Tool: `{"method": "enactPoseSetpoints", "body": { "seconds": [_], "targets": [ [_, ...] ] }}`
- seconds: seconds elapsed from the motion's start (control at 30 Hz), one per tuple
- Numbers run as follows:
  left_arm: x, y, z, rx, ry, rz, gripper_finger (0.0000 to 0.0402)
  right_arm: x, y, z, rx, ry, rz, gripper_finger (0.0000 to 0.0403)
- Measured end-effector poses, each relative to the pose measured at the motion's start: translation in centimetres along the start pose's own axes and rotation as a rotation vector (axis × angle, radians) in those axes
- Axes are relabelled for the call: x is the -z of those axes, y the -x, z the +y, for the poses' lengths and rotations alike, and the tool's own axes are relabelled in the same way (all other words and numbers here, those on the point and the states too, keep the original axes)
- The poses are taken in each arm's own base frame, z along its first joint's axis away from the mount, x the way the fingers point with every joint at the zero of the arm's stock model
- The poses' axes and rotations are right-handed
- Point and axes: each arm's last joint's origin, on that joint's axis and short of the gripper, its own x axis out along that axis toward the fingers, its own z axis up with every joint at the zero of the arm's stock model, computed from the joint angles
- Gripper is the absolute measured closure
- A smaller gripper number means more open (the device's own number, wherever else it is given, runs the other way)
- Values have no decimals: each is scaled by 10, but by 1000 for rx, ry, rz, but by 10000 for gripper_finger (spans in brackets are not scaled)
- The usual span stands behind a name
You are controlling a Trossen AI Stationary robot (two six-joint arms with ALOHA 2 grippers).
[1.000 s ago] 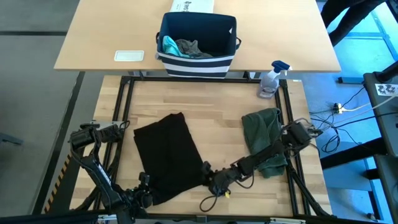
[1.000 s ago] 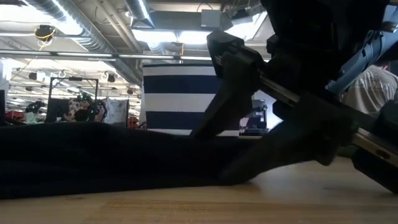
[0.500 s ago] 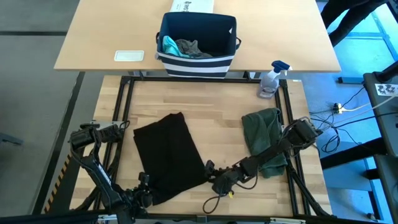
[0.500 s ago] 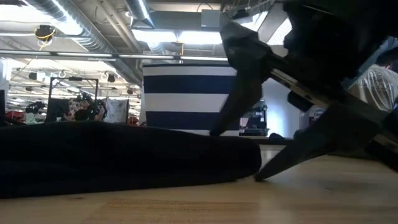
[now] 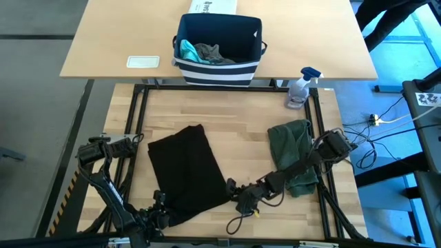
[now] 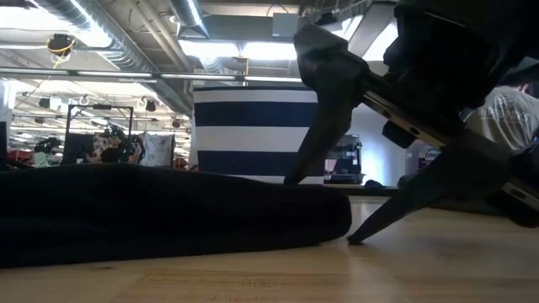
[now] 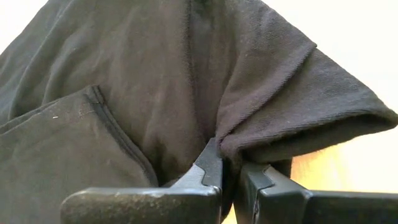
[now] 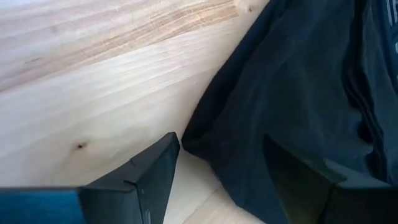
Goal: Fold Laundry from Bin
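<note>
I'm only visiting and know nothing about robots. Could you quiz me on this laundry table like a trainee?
1. True or false: the black shirt lies inside the striped bin.
2. Which gripper pinches the black shirt: (a) left gripper, (b) right gripper?
3. Fill in: the green garment lies on the table's ___ side in the overhead view.

Key: 1 false, it lies on the table; 2 a, the right fingers stand open beside the shirt; 3 right.
</note>
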Motion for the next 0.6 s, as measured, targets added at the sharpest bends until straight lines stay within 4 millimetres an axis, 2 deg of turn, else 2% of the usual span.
{"method": "enactPoseSetpoints", "body": {
  "seconds": [0.47,0.6],
  "targets": [
    [0,0,0,-3,-2,3,398,1,-3,-12,80,151,-50,161],
    [1,0,1,-6,-4,5,398,1,-4,-13,99,170,-49,187]
  ]
}}
